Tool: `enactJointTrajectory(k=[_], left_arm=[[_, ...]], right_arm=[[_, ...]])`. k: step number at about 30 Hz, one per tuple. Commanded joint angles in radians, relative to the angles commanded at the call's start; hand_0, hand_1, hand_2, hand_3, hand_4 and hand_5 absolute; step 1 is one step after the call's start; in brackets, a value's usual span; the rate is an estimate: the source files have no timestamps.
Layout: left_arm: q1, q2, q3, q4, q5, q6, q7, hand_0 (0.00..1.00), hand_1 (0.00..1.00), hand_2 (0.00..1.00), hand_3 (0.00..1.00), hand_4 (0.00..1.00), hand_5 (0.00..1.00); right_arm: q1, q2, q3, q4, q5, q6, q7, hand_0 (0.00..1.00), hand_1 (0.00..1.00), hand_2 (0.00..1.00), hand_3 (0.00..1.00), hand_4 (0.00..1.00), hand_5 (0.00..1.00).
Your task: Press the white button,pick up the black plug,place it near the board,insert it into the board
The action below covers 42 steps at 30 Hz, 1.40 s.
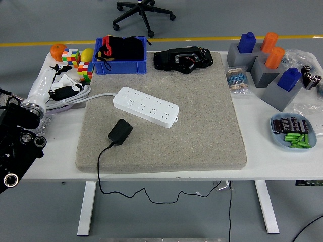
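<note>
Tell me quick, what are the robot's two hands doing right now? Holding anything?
Left hand: at the table's left edge, holding nothing; fingers cannot be told open or closed.
Right hand: not in view.

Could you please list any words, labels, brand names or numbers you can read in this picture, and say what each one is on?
No text can be read.
White power strip: socket holes only, any marking too small to read.
Black plug: plain, no label visible.
Blue bin: no legible print.
Black device at the mat's far edge: details too blurred.
</note>
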<state>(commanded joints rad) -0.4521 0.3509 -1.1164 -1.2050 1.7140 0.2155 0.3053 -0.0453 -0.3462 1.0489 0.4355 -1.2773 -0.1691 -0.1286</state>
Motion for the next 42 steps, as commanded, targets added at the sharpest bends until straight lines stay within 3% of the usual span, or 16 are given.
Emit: enactJointTrajectory(k=[3,4,9,10,15,16,21,22,35,42], left_arm=[[-0.023,0.021,0.035,0.013,-0.009,-0.013,0.004,0.872,0.870,0.829,0.792,0.822,0.432],[-0.041,0.037,0.063,0.022,-0.021,-0.014,0.002,0.471,0.542,0.488,0.764,0.665,0.065],[-0.101,0.072,0.182,0.044,-0.067,-0.029,-0.004,0.471,0.542,0.488,0.764,0.665,0.065],[-0.109,0.074,0.203,0.046,-0.072,-0.030,-0.006,0.213,0.204,0.263,0.697,0.522,0.002],[-0.177,0.079,0.331,0.068,-0.109,-0.043,-0.035,0.213,0.204,0.263,0.697,0.522,0.002],[-0.192,0.076,0.358,0.077,-0.116,-0.045,-0.039,0.168,0.044,0.109,0.688,0.165,0.002],[-0.256,0.049,0.478,0.140,-0.138,-0.029,-0.042,0.168,0.044,0.109,0.688,0.165,0.002],[-0.261,0.044,0.489,0.147,-0.139,-0.026,-0.041,0.161,0.034,0.089,0.681,0.065,0.002],[-0.390,-0.061,0.694,0.298,-0.152,-0.044,0.018,0.162,0.040,0.079,0.673,0.081,0.002],[-0.433,-0.117,0.747,0.396,-0.153,-0.052,0.034,0.161,0.039,0.077,0.672,0.075,0.002]], right_arm=[[-0.001,0.000,0.001,-0.001,0.004,0.000,0.000,0.688,0.615,0.620,0.566,0.644,0.242],[-0.001,0.000,0.004,0.001,0.006,-0.001,0.001,0.688,0.615,0.620,0.567,0.644,0.243],[0.000,-0.003,0.008,0.004,0.012,-0.003,0.003,0.688,0.615,0.620,0.567,0.644,0.243],[0.000,-0.003,0.007,0.004,0.013,-0.003,0.003,0.688,0.615,0.620,0.567,0.644,0.241],[0.000,0.000,0.007,0.002,0.018,-0.002,0.003,0.688,0.615,0.620,0.567,0.644,0.241],[0.001,0.001,0.007,0.002,0.018,-0.002,0.003,0.688,0.614,0.620,0.567,0.643,0.240],[0.002,0.002,0.007,0.002,0.021,-0.001,0.003,0.688,0.614,0.620,0.567,0.643,0.240],[0.002,0.002,0.006,0.002,0.021,-0.001,0.003,0.688,0.615,0.620,0.567,0.643,0.240],[0.007,0.001,-0.007,0.003,0.026,-0.001,0.003,0.688,0.614,0.619,0.566,0.641,0.241],[0.006,0.002,-0.010,0.002,0.028,0.000,0.002,0.687,0.614,0.618,0.566,0.641,0.241]])
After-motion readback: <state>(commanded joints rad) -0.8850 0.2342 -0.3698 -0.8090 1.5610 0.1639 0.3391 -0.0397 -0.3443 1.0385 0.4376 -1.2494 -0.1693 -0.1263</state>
